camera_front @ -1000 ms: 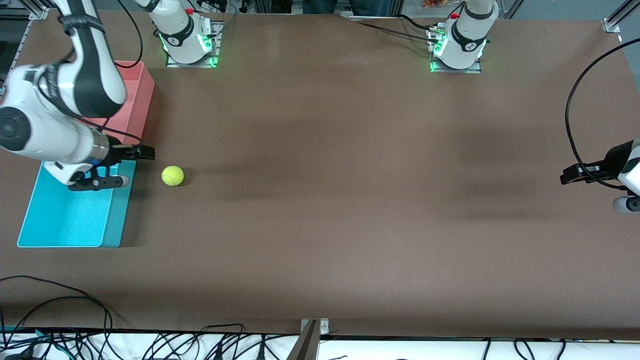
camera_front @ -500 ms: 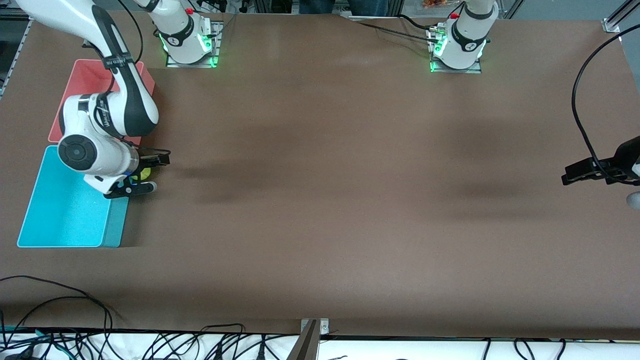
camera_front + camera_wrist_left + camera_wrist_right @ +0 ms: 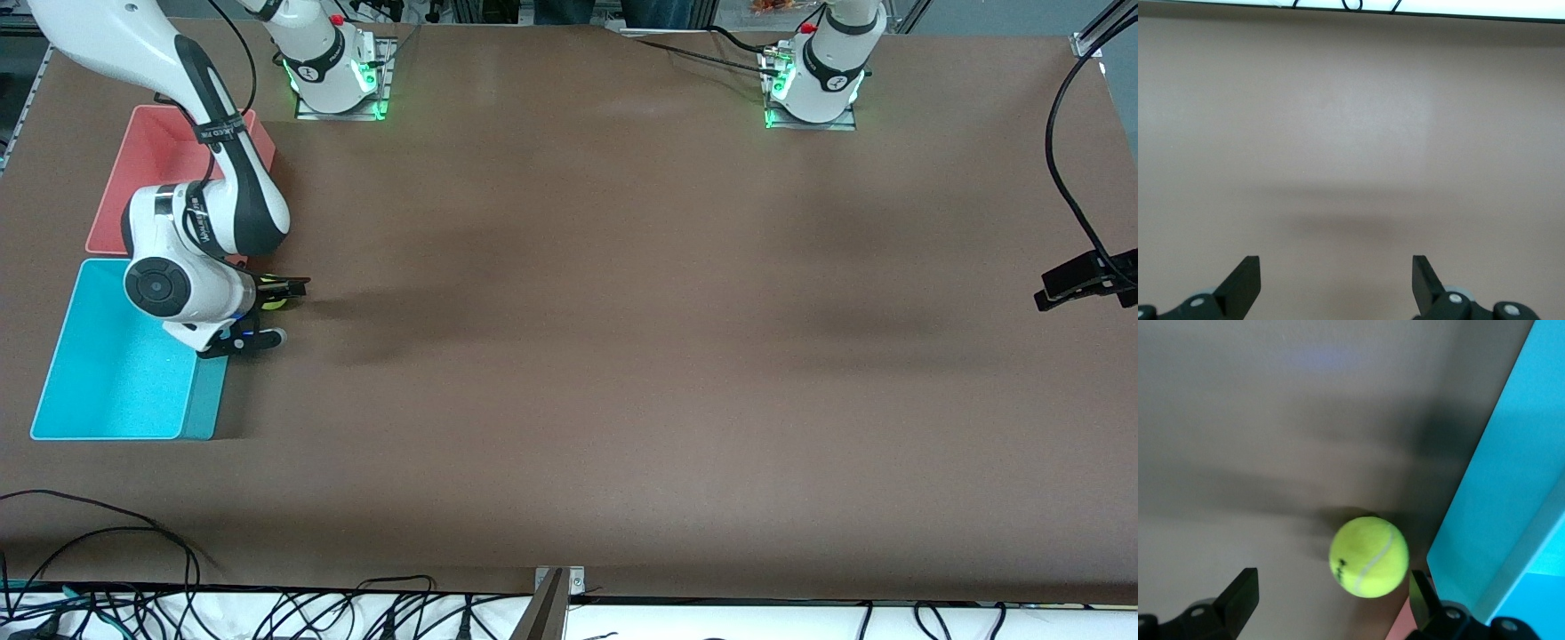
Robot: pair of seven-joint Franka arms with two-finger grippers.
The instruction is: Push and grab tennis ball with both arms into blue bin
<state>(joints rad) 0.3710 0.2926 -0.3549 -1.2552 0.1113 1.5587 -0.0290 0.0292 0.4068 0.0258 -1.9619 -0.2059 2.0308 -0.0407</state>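
1. Front view: the right arm [image 3: 191, 267] is reaching down at its own end of the bench [image 3: 622, 356], with its wrist hanging over the corner of the blue bin [image 3: 107, 382]. The right pincer [image 3: 271, 311] is sitting spread wide just beside the blue bin's wall, low over the bench. The ball [image 3: 271, 302] is showing only as a yellow-green sliver between the two fingers, on the bench, outside the bin. The red bin [image 3: 164, 169] is lying just beside the blue bin, farther from the camera, partly covered by the arm. The left pincer [image 3: 1080, 284] is hanging at the left arm's end of the bench, well apart from the ball; this arm is waiting.

2. Left wrist view: the left pincer [image 3: 1336, 287] is standing spread wide over bare bench [image 3: 1351, 133], with nothing between its fingers.

3. Right wrist view: the right pincer [image 3: 1331, 603] is standing spread, straddling the ball [image 3: 1369, 555] without visibly touching it. The ball is resting on the bench [image 3: 1271, 420], near the blue bin's [image 3: 1498, 500] outer wall.
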